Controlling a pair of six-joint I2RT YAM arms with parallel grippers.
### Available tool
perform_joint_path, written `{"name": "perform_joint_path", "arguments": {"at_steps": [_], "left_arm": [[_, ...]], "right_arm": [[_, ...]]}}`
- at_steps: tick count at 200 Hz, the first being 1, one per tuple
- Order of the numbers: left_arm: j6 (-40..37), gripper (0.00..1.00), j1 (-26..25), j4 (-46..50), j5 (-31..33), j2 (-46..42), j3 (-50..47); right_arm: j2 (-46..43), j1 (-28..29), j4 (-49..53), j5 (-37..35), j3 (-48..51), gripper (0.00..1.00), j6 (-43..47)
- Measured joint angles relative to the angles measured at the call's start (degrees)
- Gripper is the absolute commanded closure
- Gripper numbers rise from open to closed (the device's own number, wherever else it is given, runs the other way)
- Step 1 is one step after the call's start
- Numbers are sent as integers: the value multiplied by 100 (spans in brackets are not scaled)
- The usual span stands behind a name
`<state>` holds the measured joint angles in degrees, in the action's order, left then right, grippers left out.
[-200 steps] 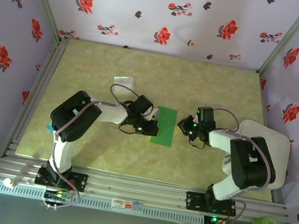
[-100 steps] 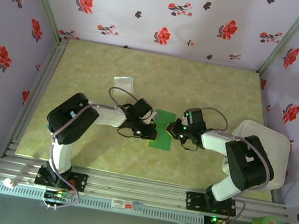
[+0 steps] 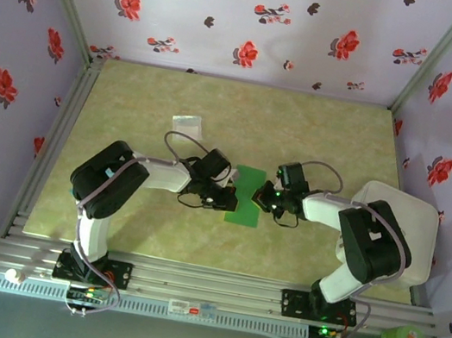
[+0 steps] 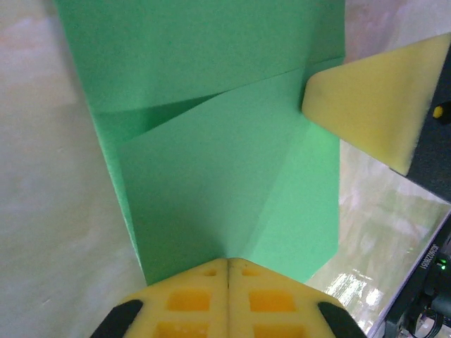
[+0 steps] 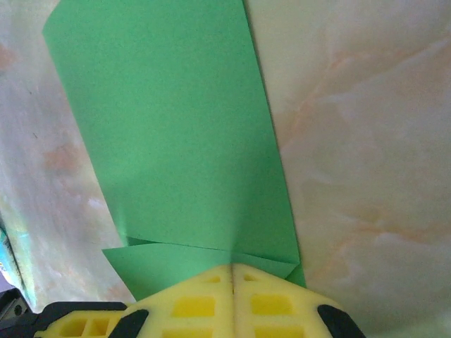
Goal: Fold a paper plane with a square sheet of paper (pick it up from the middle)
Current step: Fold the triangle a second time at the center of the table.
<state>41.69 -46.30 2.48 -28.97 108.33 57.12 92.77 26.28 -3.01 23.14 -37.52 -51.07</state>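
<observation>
Marbled table (image 3: 118,230), both arms reaching in to its middle. The sheet of paper (image 3: 246,203) lies flat there as a narrow green strip running away from you, already folded over with diagonal flaps on it.

Left gripper (image 3: 227,196) sits on the strip's left edge and right gripper (image 3: 265,198) on its right edge, facing each other across it. The right pincer is pressed together, the left just short of it, most likely with folded paper pinched between the pads; the tips bear down on the paper.

In the left wrist view the tips (image 4: 227,262) sit at the apex of a diagonal flap (image 4: 211,190), with the right arm's yellow finger (image 4: 366,98) touching the far edge. In the right wrist view the tips (image 5: 232,267) cover a small folded corner (image 5: 176,259).

My read: you're creasing. To do it well:
- use one tip as the anchor and drag only the other
- run along the fold line, not across it, or the flap skews
- light downward pressure; thin paper will buckle or slide on that smooth top
- don't spread the jaws while on the sheet

The pale packet (image 3: 187,122) is well apart, so ignore it.
</observation>
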Motion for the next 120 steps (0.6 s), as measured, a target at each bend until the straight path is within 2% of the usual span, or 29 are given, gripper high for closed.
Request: {"name": "perform_joint_path", "arguments": {"at_steps": [70, 120], "left_arm": [[-11, 95, -17, 299, -59, -238, 472], [-144, 95, -168, 562, -170, 284, 1038]], "right_arm": [[20, 2, 92, -35, -61, 100, 103], [24, 2, 118, -39, -74, 100, 103]]}}
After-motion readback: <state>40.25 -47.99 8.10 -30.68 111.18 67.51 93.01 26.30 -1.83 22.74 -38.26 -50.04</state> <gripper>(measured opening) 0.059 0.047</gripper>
